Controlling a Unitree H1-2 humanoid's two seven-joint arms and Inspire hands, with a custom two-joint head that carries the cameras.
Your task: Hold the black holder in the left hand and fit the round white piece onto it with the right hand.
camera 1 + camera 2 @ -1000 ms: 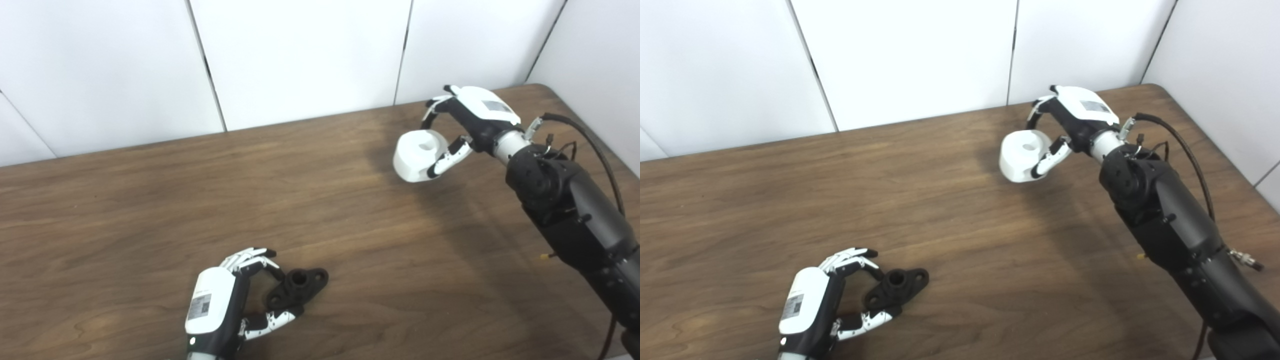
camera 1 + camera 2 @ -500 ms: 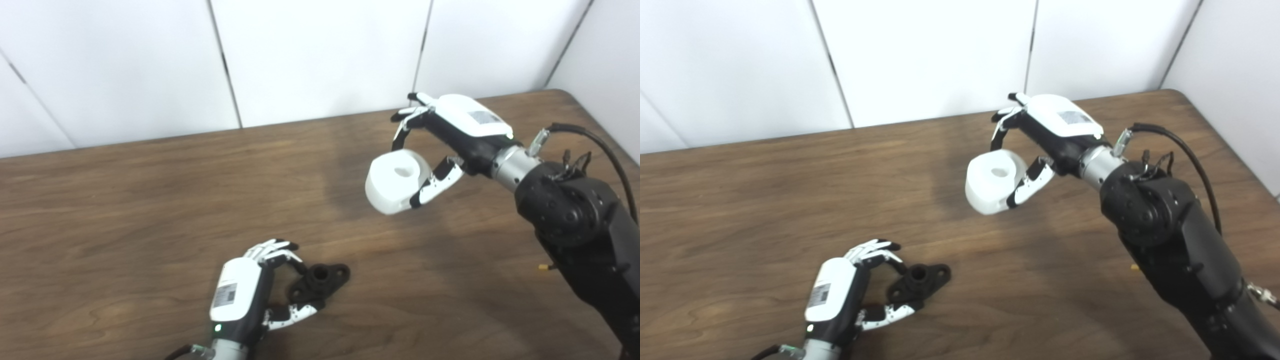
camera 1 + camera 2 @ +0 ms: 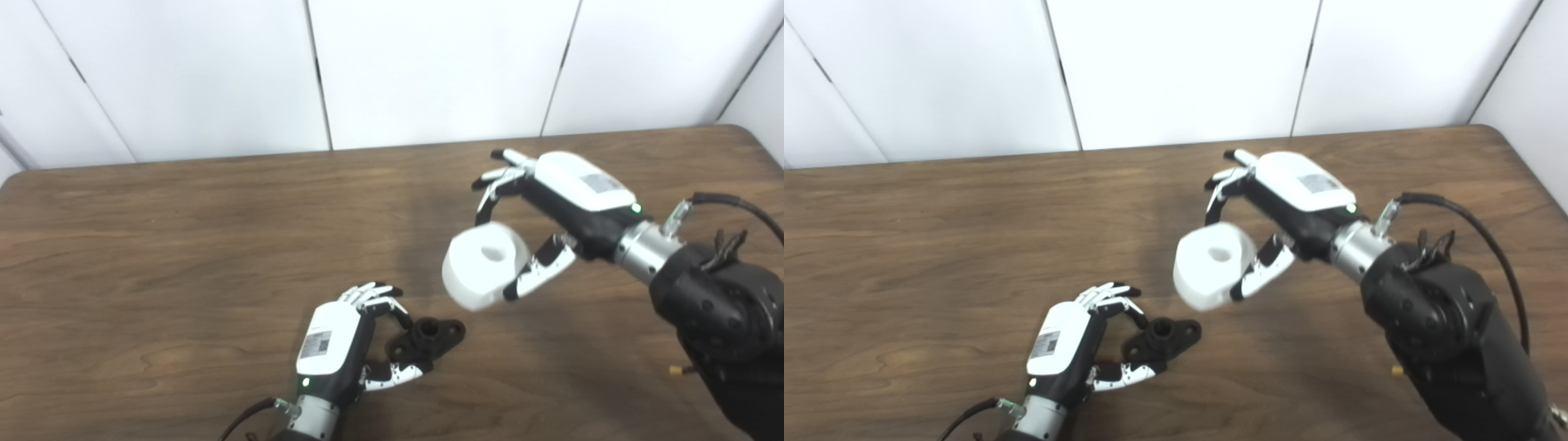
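The black holder (image 3: pixel 429 337), a flat flanged piece with a raised round hub, lies on the brown table (image 3: pixel 153 245) near the front. My left hand (image 3: pixel 334 343) lies beside it, with fingers and thumb closed around its left end. The round white piece (image 3: pixel 481 272), a thick ring with a centre hole, hangs in the air up and to the right of the holder. My right hand (image 3: pixel 569 196) is shut on it, fingers over the top and thumb underneath. A clear gap separates the white piece from the holder.
White wall panels (image 3: pixel 429 61) stand right behind the table's far edge. The table's rounded right corner (image 3: pixel 1488 128) is in view. A black cable (image 3: pixel 1476 220) loops off my right forearm.
The camera has panned, shifting the whole picture. My right hand has carried the white piece left and nearer, much closer to the holder. The left hand stays on the holder.
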